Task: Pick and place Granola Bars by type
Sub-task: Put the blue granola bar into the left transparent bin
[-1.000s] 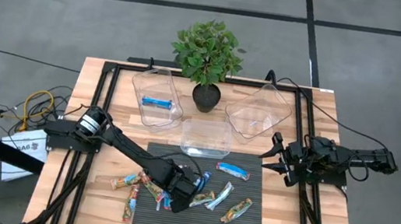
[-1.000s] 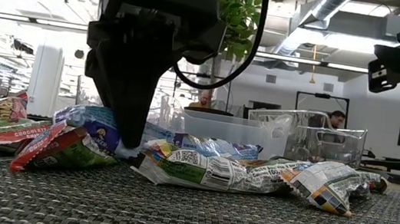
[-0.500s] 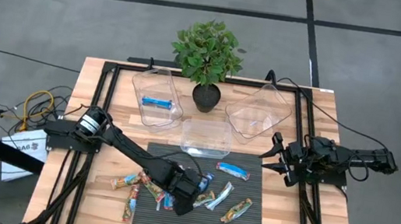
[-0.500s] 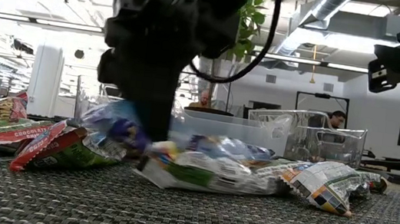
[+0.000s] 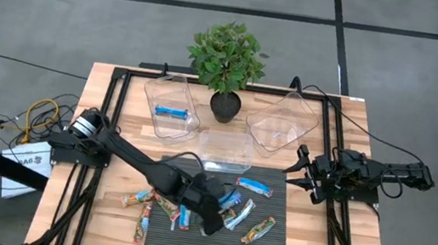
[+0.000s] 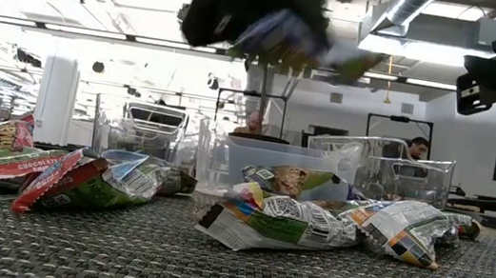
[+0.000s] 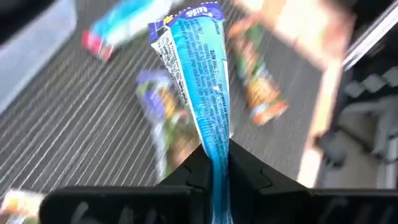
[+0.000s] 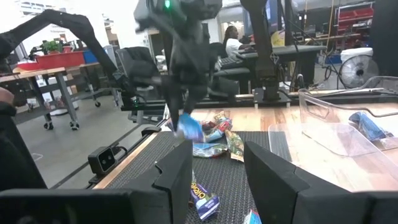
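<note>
In left hand (image 7: 214, 167) — shiny blue bar (image 7: 200, 93)

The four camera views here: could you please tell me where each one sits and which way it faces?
High view: overhead, straight down on the table; both arms show, left gripper over the mat.
Low view: at mat height, level across the granola bars into the room.
Left wrist view: down past its own fingers, shut on a blue bar.
Right wrist view: across the table past its open right gripper.
Shared: low and right wrist views both show the left arm carrying the blue bar.
</note>
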